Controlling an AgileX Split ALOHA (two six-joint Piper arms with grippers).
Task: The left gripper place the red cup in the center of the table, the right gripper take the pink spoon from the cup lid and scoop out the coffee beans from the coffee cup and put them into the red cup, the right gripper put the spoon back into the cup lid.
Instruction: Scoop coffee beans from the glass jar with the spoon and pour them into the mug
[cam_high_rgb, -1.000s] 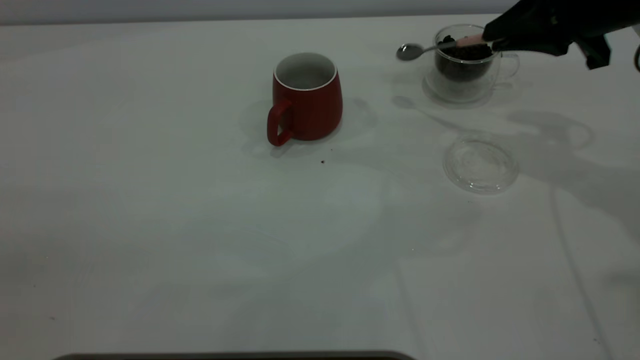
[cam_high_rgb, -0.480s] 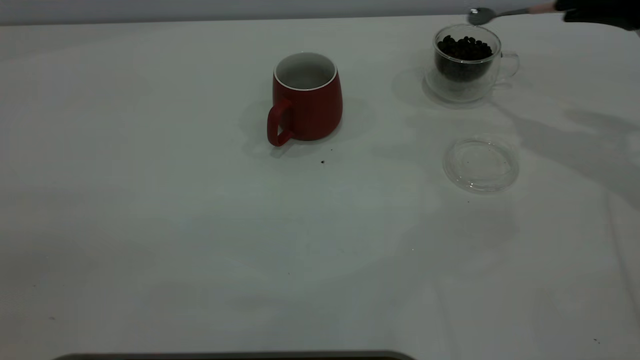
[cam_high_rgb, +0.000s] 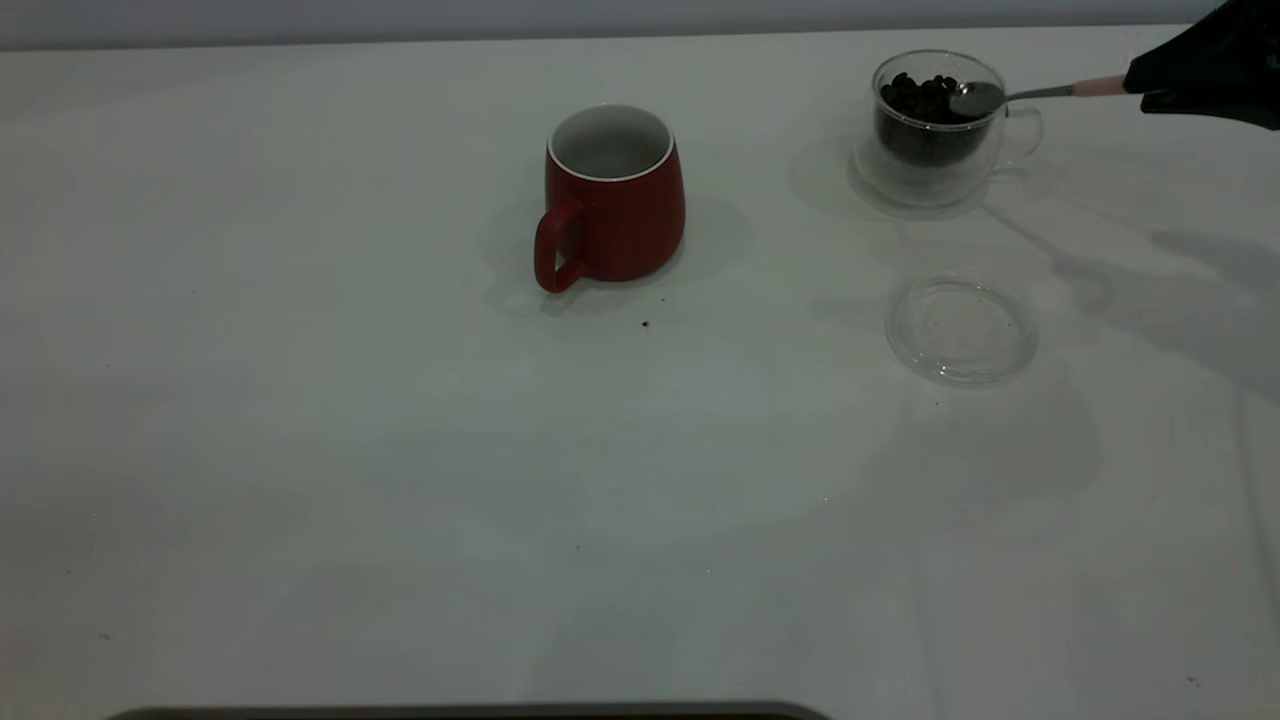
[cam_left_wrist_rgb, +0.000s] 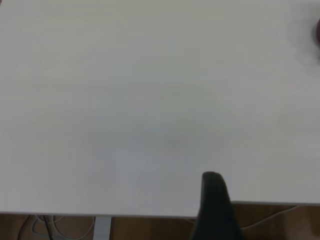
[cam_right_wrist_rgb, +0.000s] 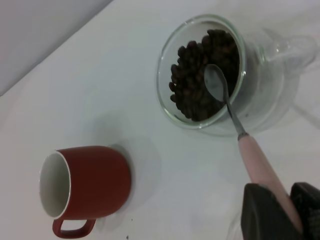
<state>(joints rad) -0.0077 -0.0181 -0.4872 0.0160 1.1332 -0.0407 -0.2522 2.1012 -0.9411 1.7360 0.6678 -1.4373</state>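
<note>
Exterior view: right gripper at upper right, fingers clamped on the pink spoon handle. Spoon lies near level, long axis pointing frame-left, bowl over the coffee beans in the coffee cup. Red cup sits further left, mid-counter. Half a second ago the spoon was higher, above the rim; now lower, over the beans. Left fingers: cannot tell.

Right tool at far right corner of surface, raised, fingers clamped on spoon handle. Left tool near surface edge; one dark finger visible.
</note>
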